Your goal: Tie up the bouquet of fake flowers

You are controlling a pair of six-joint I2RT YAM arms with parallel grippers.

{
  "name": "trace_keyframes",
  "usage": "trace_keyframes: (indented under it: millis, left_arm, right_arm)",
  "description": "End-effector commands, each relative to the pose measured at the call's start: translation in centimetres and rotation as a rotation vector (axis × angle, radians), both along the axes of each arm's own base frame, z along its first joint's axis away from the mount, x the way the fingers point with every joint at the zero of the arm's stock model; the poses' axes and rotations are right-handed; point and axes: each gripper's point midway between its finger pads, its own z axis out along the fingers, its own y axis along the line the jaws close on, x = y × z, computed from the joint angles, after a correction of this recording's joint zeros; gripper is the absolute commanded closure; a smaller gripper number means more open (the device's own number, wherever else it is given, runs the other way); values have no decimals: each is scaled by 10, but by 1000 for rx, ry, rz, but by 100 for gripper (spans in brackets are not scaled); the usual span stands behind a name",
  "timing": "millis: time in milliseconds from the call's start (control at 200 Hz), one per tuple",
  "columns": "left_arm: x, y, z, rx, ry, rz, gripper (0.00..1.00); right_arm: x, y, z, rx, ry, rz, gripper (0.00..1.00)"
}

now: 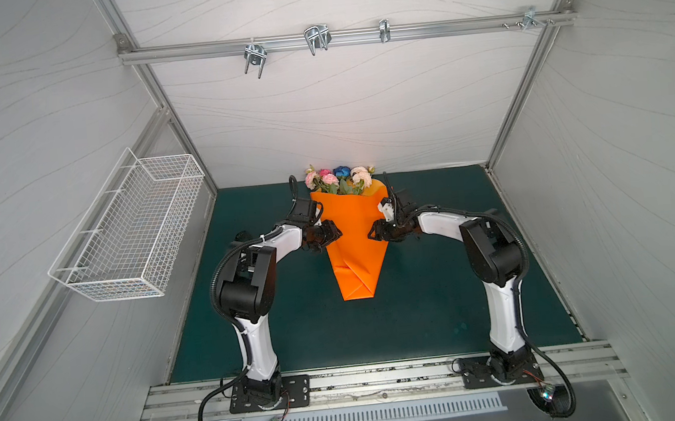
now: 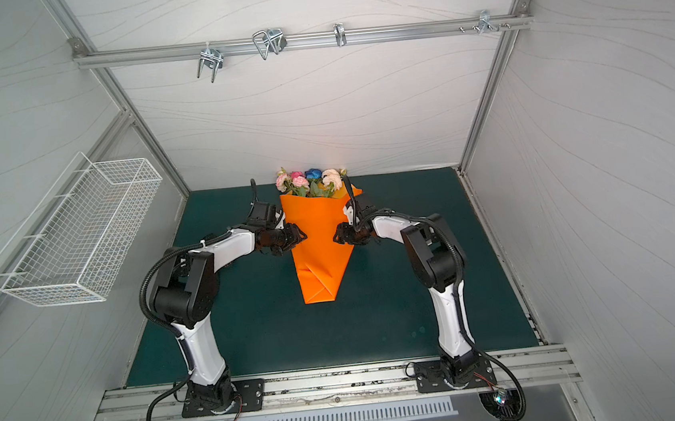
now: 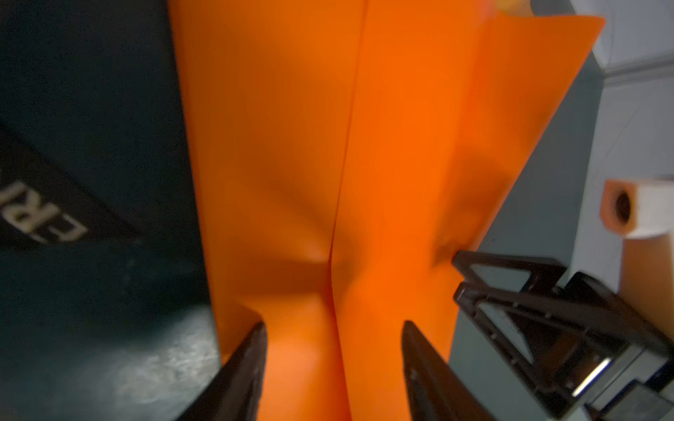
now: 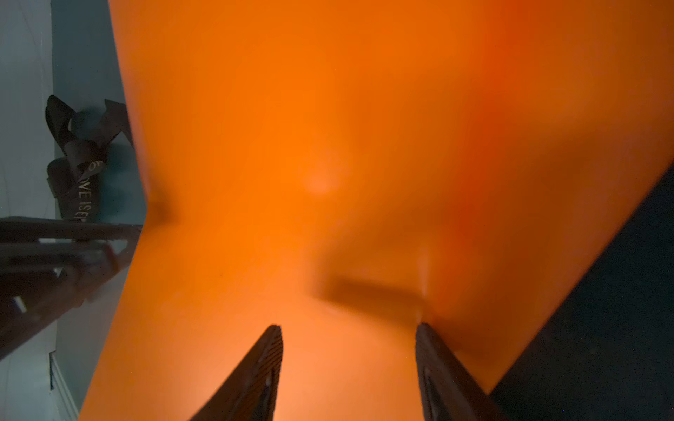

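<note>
Step in hand, as judged: gathering the wrap at its waist before tying. The bouquet of fake pink, peach and blue flowers sits in a folded orange paper cone lying on the dark green mat, blossoms toward the back wall. The left gripper and right gripper flank the cone. Each stands partly open with creased paper between its fingers; a firm grasp cannot be confirmed. The next move calls for one gripper pinning the waist while the other fetches the black printed ribbon near the left gripper.
</note>
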Motion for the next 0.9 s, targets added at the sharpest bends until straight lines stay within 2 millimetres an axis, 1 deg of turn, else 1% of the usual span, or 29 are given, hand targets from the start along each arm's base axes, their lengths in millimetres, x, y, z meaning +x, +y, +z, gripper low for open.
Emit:
trace_keyframes:
  millis: [0, 115, 280, 365, 385, 400, 545, 580, 640, 680, 785, 855, 895]
  left_arm:
    - [10, -7, 4, -22, -14, -7, 54]
    - [8, -12, 3, -63, -14, -12, 53]
    - [10, -20, 14, -128, -31, -15, 52]
    - [11, -23, 15, -135, -35, -16, 53]
    - [11, -22, 13, -131, -30, -15, 54]
    - [11, -22, 13, -130, -29, -15, 55]
    - [8, -20, -4, -111, 7, -11, 79]
    - [7, -19, -7, -107, 14, -10, 83]
    - [5, -19, -10, -105, 19, -10, 91]
    - [5, -19, -10, -103, 17, -11, 100]
    - [3, -15, -9, -79, 10, -16, 100]
    - [3, -12, -8, -59, 2, -16, 100]
    - [3, -11, -6, -48, -9, -22, 100]
  right_arm:
    - [-4, 6, -7, 2, 26, 29, 39]
    - [-5, 7, -8, 8, 32, 31, 40]
    - [-6, 7, -9, 7, 34, 33, 40]
    - [-6, 8, -4, 13, 27, 36, 40]
    - [-7, 9, -3, 15, 26, 39, 39]
    - [-6, 9, -2, 17, 24, 39, 40]
    - [-6, 10, 13, 34, 11, 45, 39]
    - [-5, 11, 18, 41, 5, 47, 39]
    - [-5, 9, 24, 50, 3, 45, 39]
    - [-4, 6, 29, 53, 1, 38, 39]
    - [-2, -5, 43, 65, -10, 7, 39]
    - [1, -17, 52, 69, -24, -27, 39]
    - [1, -25, 54, 62, -29, -52, 38]
